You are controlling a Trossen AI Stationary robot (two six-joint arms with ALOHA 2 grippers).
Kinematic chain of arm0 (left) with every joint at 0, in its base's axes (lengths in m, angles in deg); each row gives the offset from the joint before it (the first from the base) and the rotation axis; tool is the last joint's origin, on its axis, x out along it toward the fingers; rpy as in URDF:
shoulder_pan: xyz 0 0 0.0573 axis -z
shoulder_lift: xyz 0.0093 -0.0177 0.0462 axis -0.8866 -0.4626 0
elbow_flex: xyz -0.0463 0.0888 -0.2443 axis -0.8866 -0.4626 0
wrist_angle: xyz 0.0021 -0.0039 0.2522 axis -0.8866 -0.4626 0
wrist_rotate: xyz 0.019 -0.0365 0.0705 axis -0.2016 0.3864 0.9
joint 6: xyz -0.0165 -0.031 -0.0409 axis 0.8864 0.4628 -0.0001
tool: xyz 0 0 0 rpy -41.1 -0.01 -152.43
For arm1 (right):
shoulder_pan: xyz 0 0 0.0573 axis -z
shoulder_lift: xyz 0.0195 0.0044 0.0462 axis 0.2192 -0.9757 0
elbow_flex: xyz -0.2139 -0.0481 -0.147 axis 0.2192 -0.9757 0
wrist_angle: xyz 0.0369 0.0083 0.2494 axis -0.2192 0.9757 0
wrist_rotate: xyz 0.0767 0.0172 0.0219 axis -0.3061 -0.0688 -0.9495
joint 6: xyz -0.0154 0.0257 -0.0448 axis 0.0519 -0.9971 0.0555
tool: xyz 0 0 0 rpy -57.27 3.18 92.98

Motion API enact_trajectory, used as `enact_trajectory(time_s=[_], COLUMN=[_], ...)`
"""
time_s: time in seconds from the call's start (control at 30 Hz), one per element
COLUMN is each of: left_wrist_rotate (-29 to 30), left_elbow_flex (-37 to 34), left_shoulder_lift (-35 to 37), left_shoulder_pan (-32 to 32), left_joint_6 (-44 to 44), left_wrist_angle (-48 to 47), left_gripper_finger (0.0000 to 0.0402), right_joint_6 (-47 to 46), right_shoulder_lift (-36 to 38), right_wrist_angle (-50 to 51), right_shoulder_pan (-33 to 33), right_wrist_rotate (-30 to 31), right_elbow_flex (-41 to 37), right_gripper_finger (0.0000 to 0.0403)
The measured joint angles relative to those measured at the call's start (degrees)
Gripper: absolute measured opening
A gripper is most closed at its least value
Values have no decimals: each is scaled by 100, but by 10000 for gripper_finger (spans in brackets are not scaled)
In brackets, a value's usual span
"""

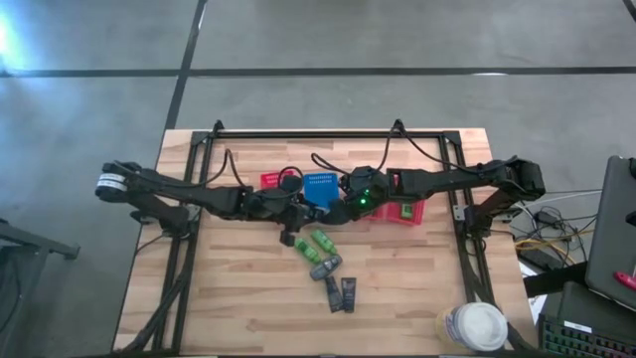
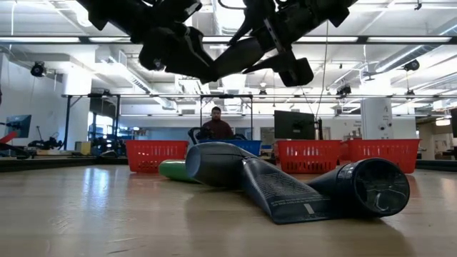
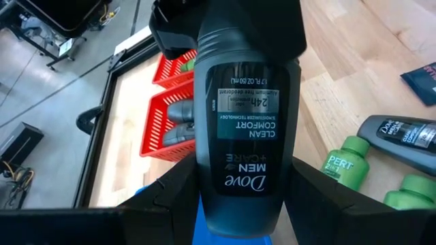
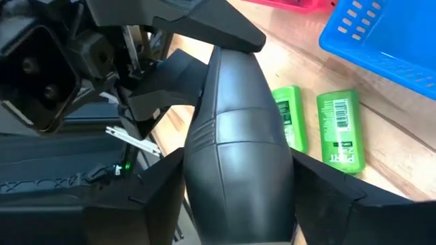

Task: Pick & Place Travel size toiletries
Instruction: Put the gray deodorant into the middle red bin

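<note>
the dark grey dove men+care tube [image 3: 248,116] sits lengthwise between the fingers of the left gripper [image 3: 246,194], which are clamped on its sides; its printed label faces the left wrist camera. in the right wrist view the same smooth grey tube [image 4: 238,153] also lies between the right gripper [image 4: 238,197] fingers, which press against both its flanks, so both arms appear to grip it at once, though the overhead view is too crowded to be sure. from above, the two grippers meet near the table's middle, just in front of the blue slotted plastic basket [image 1: 320,185], with red slotted plastic baskets [image 1: 409,212] to either side. on the wooden table [image 1: 417,288] just beside them lie two bright green tubes [image 1: 316,245], side by side, and nearer the front edge another grey tube [image 1: 326,267] and two small dark flat packets [image 1: 341,293]
</note>
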Motion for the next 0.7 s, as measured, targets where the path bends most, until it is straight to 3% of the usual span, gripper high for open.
enact_trajectory(time_s=[0.17, 0.43, 0.7], left_wrist_rotate=[28, 267, 1022], left_elbow_flex=[-4, -2, -15], left_shoulder_lift=[-4, 9, 404], left_shoulder_pan=[-10, -15, -83], left_joint_6=[-84, 19, 558], left_wrist_angle=[-34, -277, -878], left_gripper_finger=[185, 227, 232], right_joint_6=[-37, -69, -649], right_shoulder_lift=[-47, 109, 675], right_wrist_angle=[-13, 212, 2479], right_shoulder_pan=[2, -2, -182], right_wrist_rotate=[203, 1016, 2776], right_elbow_flex=[0, 0, 0], right_gripper_finger=[195, 194, 194])
